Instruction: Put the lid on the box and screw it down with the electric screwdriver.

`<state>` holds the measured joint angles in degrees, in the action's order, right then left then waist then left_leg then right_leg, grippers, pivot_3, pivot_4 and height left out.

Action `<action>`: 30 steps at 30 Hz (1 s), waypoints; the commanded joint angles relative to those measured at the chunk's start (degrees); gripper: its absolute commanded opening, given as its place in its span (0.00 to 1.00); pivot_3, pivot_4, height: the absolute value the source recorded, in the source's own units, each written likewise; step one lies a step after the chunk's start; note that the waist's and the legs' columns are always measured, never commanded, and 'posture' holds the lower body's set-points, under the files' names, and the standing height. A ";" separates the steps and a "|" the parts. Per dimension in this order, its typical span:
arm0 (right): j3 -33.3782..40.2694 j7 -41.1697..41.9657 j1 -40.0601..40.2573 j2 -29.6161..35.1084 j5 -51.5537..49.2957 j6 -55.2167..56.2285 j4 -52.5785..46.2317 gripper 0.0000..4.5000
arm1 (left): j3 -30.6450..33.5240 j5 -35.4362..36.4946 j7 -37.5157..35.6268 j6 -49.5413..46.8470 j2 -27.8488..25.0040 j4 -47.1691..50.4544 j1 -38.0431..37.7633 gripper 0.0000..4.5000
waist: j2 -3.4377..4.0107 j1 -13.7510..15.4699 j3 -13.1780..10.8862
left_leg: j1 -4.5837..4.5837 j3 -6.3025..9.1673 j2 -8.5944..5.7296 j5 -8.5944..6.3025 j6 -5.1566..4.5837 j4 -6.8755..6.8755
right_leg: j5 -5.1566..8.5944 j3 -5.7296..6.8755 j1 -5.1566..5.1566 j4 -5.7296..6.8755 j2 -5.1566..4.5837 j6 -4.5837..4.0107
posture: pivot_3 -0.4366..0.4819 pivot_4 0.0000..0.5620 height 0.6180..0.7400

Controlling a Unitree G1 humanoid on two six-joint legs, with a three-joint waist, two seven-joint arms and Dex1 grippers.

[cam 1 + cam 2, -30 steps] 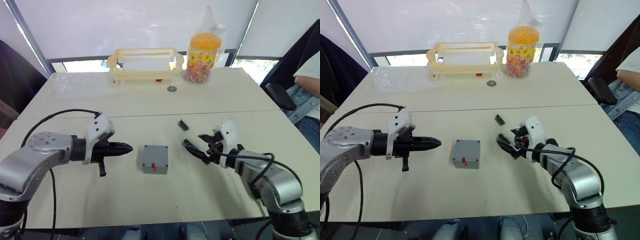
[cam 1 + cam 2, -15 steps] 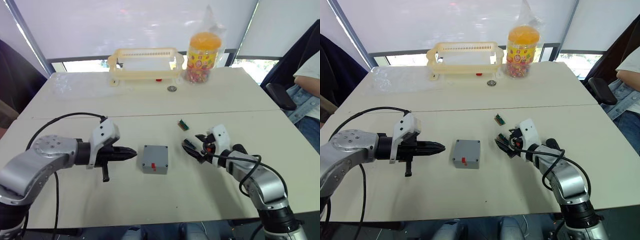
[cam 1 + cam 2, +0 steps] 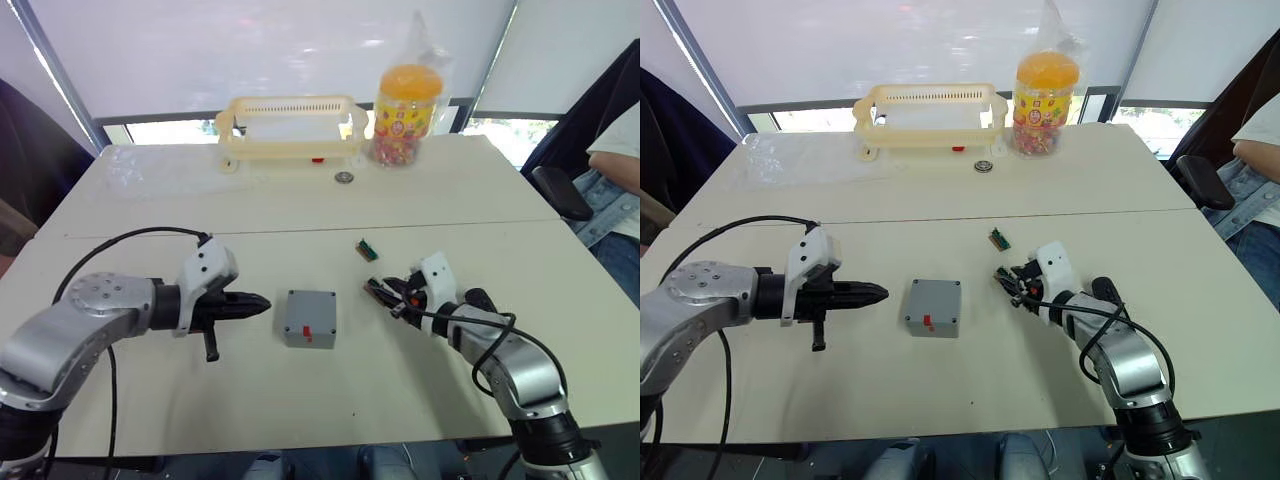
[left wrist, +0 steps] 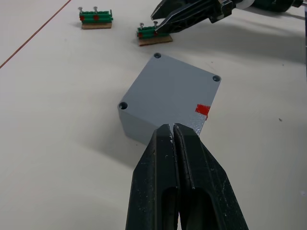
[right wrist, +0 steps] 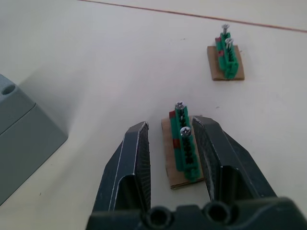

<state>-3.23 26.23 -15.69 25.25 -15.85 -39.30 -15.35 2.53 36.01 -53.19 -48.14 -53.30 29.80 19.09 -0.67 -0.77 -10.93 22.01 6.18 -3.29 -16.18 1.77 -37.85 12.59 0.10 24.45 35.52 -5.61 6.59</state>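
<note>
The grey box [image 3: 310,318] with its small red mark stands mid-table. On top of it lies the lid [image 4: 168,88], a flat plate with corner screw holes. My left gripper [image 3: 262,302] is shut and empty, its tips [image 4: 172,128] pointing at the box's near edge from the left. My right gripper [image 5: 171,123] is open to the right of the box, one finger on each side of a green screw holder [image 5: 184,143] on a brown card. The electric screwdriver is out of view.
A second green screw holder [image 3: 367,249] lies a little farther back. At the far edge stand a cream basket [image 3: 290,125], a jar of sweets in a plastic bag [image 3: 405,100] and a small round metal piece [image 3: 344,177]. A person [image 3: 620,150] sits at the right.
My right gripper has moved in over the green screw holder and narrowed its fingers around it. My left gripper edged slightly toward the box, staying shut.
</note>
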 commanded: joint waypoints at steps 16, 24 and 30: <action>0.24 -0.22 -0.72 -1.56 1.76 2.12 0.82 0.01 | -0.31 -0.87 0.91 1.74 0.63 0.65 0.14 0.01 | 0.00 -0.01 0.00 | 0.00 0.00 0.00 0.00 0.00 0.00 | 0.00 0.00 0.00 0.00 0.01 0.00 | 0.48 0.27 1.00; 2.22 -1.32 -0.68 -1.59 1.33 0.96 -1.52 0.01 | -0.86 -1.31 0.97 2.63 0.63 0.08 0.20 0.01 | 0.00 0.00 0.00 | 0.00 0.00 -0.01 0.00 0.00 0.00 | -0.01 0.00 0.00 0.01 0.01 0.00 | 0.48 0.27 1.00; 3.39 -2.18 -1.02 -1.86 0.12 -1.29 -4.98 0.01 | -1.39 -1.79 0.81 3.33 0.90 -0.45 0.13 0.01 | 0.00 -0.02 0.00 | -0.01 0.00 -0.01 0.00 0.00 0.00 | -0.01 0.00 0.00 0.01 0.01 0.00 | 0.48 0.27 1.00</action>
<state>-1.29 24.35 -15.86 23.66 -14.82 -40.37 -17.02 0.84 34.61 -52.30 -45.78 -52.43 29.10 18.81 -0.66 -0.78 -10.93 22.01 6.17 -3.29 -16.18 1.77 -37.85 12.58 0.10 24.45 35.54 -5.60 6.59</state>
